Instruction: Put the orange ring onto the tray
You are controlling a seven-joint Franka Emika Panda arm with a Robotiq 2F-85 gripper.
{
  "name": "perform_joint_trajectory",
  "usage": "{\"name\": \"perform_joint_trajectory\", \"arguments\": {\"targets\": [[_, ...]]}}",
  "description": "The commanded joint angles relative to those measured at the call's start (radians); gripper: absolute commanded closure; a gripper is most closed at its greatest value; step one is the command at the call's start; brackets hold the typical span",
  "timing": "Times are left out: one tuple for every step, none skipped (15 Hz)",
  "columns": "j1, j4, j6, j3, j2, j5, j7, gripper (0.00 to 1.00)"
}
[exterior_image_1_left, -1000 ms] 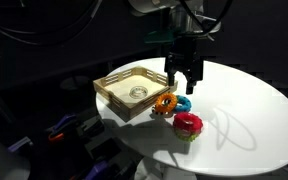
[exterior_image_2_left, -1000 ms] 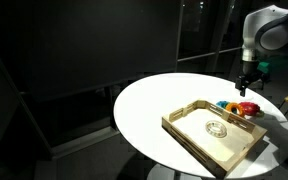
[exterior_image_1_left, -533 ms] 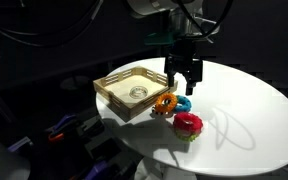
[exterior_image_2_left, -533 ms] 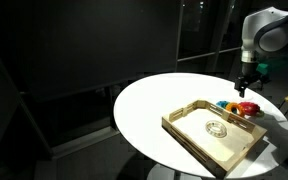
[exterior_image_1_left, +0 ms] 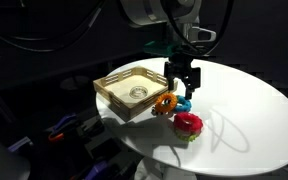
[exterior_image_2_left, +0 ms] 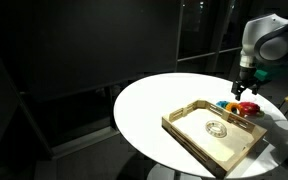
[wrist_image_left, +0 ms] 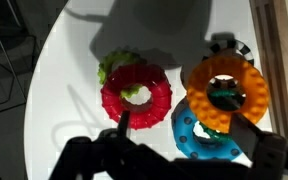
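The orange ring lies on the white table beside the tray, leaning on a blue ring. It also shows in both exterior views. The tan wooden tray holds a clear ring. My gripper hangs open just above the blue and orange rings, one finger at the near edge of the red ring, the other by the orange ring. In an exterior view the gripper sits right over the rings.
A larger red ring on top of a green ring lies next to the other rings. The round white table has dark surroundings and its edge is near the tray.
The gripper has come down toward the rings. The rings and tray have not moved.
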Motion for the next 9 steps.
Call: {"name": "perform_joint_trajectory", "arguments": {"targets": [[0.009,-0.018,0.04,-0.016,0.012,0.026,-0.046,0.0],[0.008,-0.021,0.043,-0.016,0.018,0.03,-0.055,0.0],[0.007,-0.023,0.046,-0.017,0.023,0.032,-0.062,0.0],[0.008,-0.023,0.046,-0.018,0.03,0.033,-0.067,0.0],[0.008,-0.024,0.049,-0.019,0.035,0.036,-0.075,0.0],[0.009,-0.023,0.053,-0.02,0.042,0.033,-0.079,0.0],[0.009,-0.021,0.058,-0.021,0.049,0.033,-0.083,0.0],[0.01,-0.018,0.066,-0.022,0.056,0.031,-0.084,0.0],[0.011,-0.015,0.073,-0.023,0.064,0.03,-0.086,0.0]]}}
